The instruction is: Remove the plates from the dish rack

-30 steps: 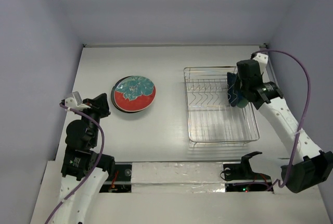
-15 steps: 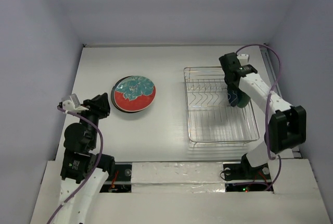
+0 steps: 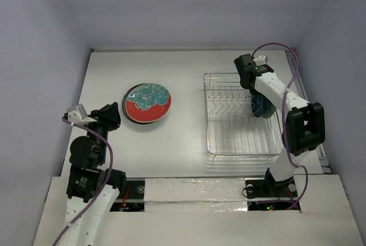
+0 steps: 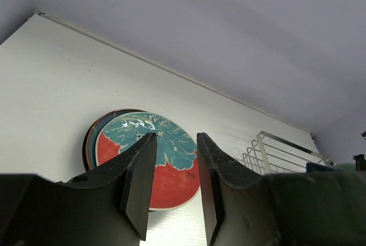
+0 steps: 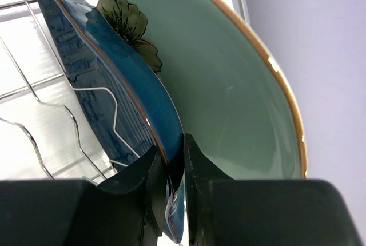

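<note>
Hanging empty at the left, the left gripper (image 4: 174, 143) keeps its matte black jaws narrowly apart, facing the glossy round red plate (image 3: 147, 103) with its teal flower, which tops a small stack on the table. Further right, the silver wire dish rack (image 3: 243, 154) holds the ribbed navy dish (image 5: 97, 74) and a smooth mint green plate (image 5: 229, 103) upright. The right gripper (image 5: 171, 146) pinches the navy dish's rim. Since a second ago, the right arm has swung its wrist toward the rack's far corner.

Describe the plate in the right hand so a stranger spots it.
Look in the wire dish rack on the right of the table. Two plates lean at its right edge. Yours is the dark blue ribbed plate, not the mint-green plate beside it.
</note>
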